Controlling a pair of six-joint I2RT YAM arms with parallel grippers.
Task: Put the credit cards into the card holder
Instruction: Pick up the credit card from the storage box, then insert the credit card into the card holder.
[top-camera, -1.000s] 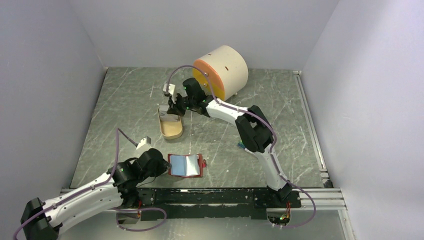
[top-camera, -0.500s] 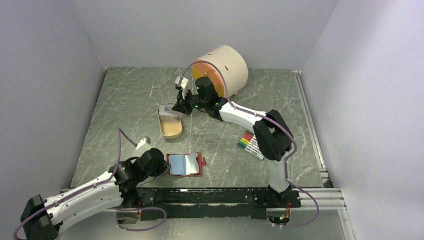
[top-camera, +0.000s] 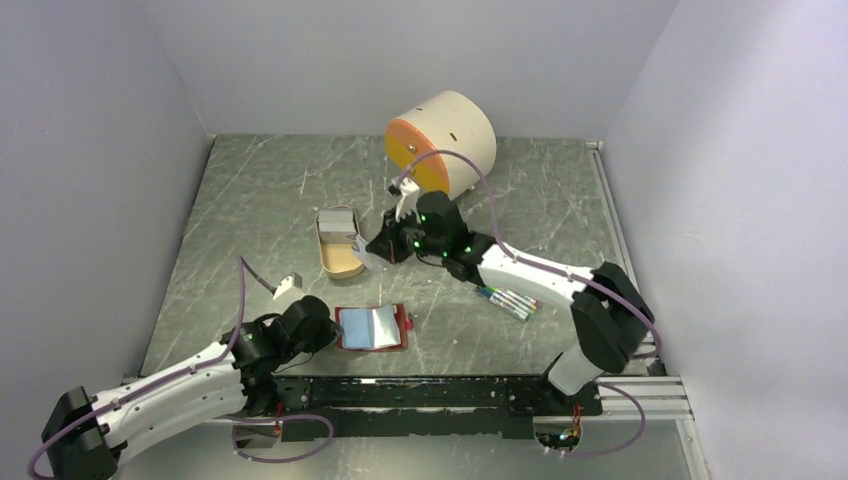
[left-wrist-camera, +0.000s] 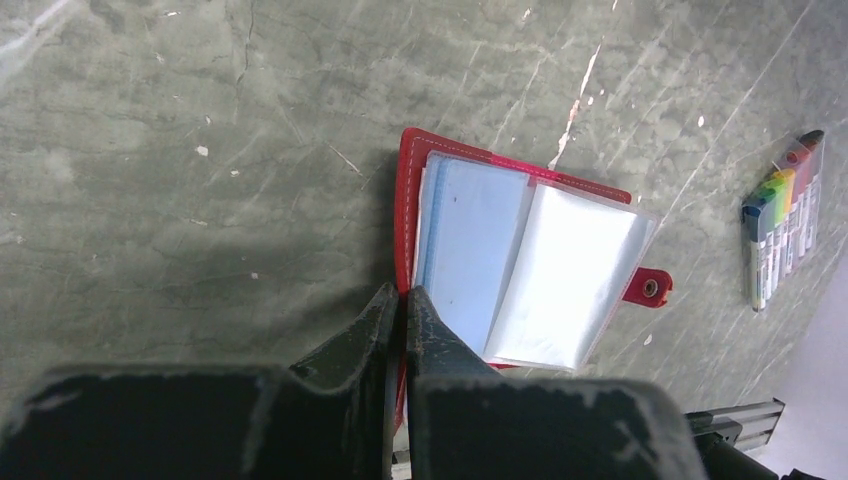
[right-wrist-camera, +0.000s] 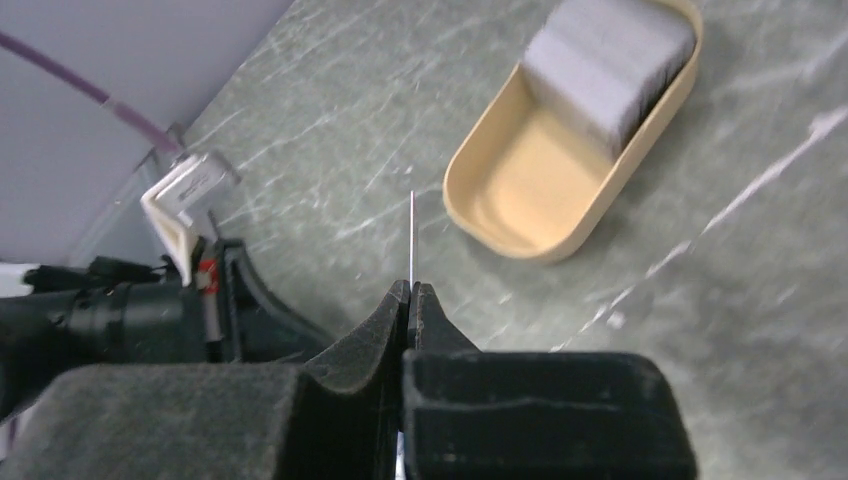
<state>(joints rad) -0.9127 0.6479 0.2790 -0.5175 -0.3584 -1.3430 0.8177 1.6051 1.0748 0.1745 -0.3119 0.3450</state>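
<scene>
The card holder (top-camera: 372, 328) is a red wallet lying open on the table, pale blue pockets up (left-wrist-camera: 520, 265). My left gripper (top-camera: 327, 331) is shut on its left red edge (left-wrist-camera: 402, 295). A stack of grey credit cards (top-camera: 338, 226) sits in the far end of the tan oval tray (top-camera: 340, 262), also in the right wrist view (right-wrist-camera: 610, 65). My right gripper (top-camera: 378, 254) hangs just right of the tray, shut on one grey card (top-camera: 367, 263). That card shows edge-on as a thin line (right-wrist-camera: 412, 235) above the fingertips (right-wrist-camera: 411, 292).
A bundle of coloured markers (top-camera: 508, 299) lies on the table under the right arm's forearm, also in the left wrist view (left-wrist-camera: 785, 215). A big tan cylinder with an orange face (top-camera: 441, 142) lies at the back. The tan tray (right-wrist-camera: 540, 225) stands beyond the right gripper.
My right gripper has come away from the tray's far end toward the near right, carrying one card. The right elbow swung right and uncovered the markers. The left arm and wallet stayed still.
</scene>
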